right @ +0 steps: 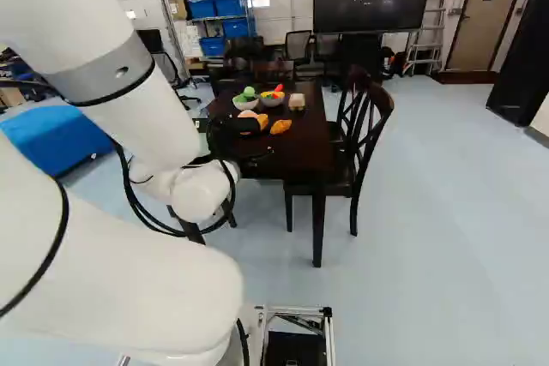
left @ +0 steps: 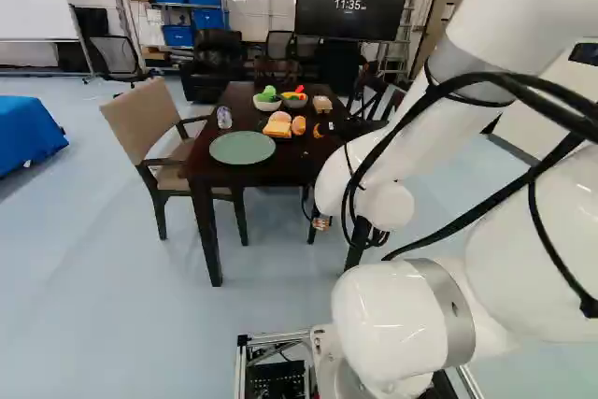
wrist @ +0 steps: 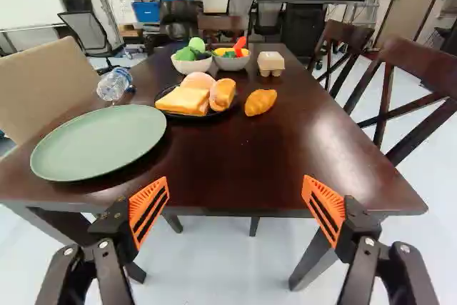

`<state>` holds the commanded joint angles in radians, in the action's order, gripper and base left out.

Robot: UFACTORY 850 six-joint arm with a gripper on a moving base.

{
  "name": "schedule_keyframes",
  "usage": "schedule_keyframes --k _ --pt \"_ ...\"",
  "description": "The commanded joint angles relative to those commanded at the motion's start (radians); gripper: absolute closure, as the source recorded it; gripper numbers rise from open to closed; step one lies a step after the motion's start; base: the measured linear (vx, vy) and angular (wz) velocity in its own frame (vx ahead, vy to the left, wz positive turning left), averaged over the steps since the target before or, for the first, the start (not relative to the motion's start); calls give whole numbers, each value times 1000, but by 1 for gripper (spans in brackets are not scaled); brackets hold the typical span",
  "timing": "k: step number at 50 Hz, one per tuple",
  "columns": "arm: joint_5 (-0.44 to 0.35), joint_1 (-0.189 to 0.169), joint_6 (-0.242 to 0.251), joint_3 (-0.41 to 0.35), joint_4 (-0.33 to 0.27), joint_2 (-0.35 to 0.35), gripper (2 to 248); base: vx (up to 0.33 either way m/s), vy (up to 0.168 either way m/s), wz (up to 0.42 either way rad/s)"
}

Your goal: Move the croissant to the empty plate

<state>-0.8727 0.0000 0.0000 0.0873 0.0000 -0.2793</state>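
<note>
Orange croissant [wrist: 260, 102] beyond end effector [right: 244, 136]

Table [wrist: 228, 169] looked like dark wood — smooth, glossy. Green plate [wrist: 100, 142] appeared smooth and matt. Beige chair back [wrist: 46, 80] read as matt cloth. Arm shell [left: 378, 324] was smooth, glossy; its joint band [left: 447, 310] looked metallic.
</note>
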Motion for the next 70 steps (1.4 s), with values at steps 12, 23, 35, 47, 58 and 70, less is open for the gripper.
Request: schedule_keyframes --k 12,23,35,47,58,70 --pt "0 0 0 0 0 0 3 105 0 -9" --pt "0 0 0 0 0 0 3 101 0 -8" --pt "0 0 0 0 0 0 3 101 -1 -9" --pt "0 0 0 0 0 0 3 100 -1 -8" --pt "0 0 0 0 0 0 3 99 -3 -10" --pt "0 0 0 0 0 0 3 92 -3 -7"
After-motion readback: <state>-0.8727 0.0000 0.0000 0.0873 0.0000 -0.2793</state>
